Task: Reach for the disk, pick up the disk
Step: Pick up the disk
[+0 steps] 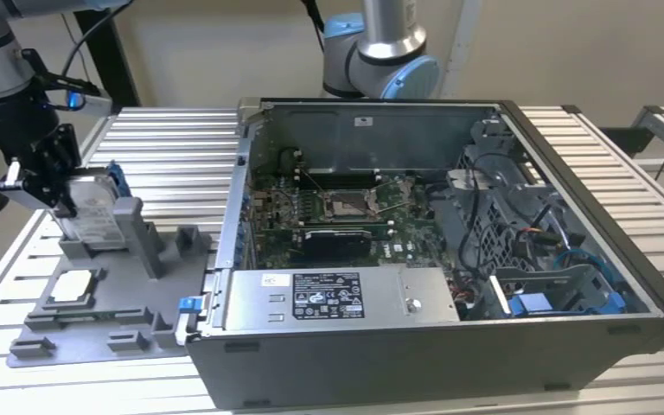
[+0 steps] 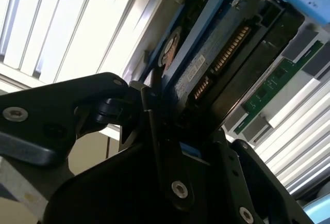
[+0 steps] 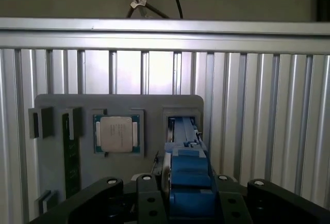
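In the exterior view the gripper (image 1: 62, 204) hangs over the far corner of a grey tray (image 1: 90, 335) on the exterior view's left, and its black fingers are closed on the upper end of the disk (image 1: 93, 216). The disk stands upright on edge, silver-grey with its blue bracket along the side, and its lower end is down among the tray's raised grey posts. In the first wrist view the disk (image 3: 188, 175) shows as a blue strip clamped between the two jaws, running from them to a slot in the tray (image 3: 149, 103). A square chip (image 3: 116, 133) with a pale top lies in the pocket just beside that slot, and a dark green memory stick (image 3: 71, 154) lies in a narrow groove further along. In the second wrist view one black finger (image 2: 153, 126) presses flat against the face of the disk (image 2: 216, 64), whose connector pins and blue frame show above it. The chip (image 1: 73, 284) sits in the tray near the disk's foot. An open computer case (image 1: 424, 354) stands beside the tray on a slatted metal table (image 1: 170, 143), and a second arm (image 1: 380, 52) stands behind the case
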Controlling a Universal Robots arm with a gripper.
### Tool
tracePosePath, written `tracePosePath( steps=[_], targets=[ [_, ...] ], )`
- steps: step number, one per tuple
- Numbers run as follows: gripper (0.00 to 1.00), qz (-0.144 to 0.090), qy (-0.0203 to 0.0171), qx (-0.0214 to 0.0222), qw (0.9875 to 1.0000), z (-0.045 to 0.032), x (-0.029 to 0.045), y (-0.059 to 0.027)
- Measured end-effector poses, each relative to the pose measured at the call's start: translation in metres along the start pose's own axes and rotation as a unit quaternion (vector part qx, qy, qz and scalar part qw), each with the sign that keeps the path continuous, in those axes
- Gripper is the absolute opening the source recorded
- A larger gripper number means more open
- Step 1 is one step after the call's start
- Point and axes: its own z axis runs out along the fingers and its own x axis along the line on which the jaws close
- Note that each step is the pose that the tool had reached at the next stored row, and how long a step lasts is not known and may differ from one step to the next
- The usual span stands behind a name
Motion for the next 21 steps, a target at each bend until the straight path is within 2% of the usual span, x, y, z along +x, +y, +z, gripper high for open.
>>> tracePosePath(
  steps=[7,10,21],
  targets=[
    [0.00,0.000,0.0000,0.0000,1.0000,-0.0102,0.0002,-0.0002],
    [0.00,-0.001,-0.0001,0.0001,1.0000,-0.0188,0.0002,-0.0004],
    [0.00,-0.002,0.0000,0.0001,1.0000,-0.0404,0.0005,-0.0008]
  ],
)
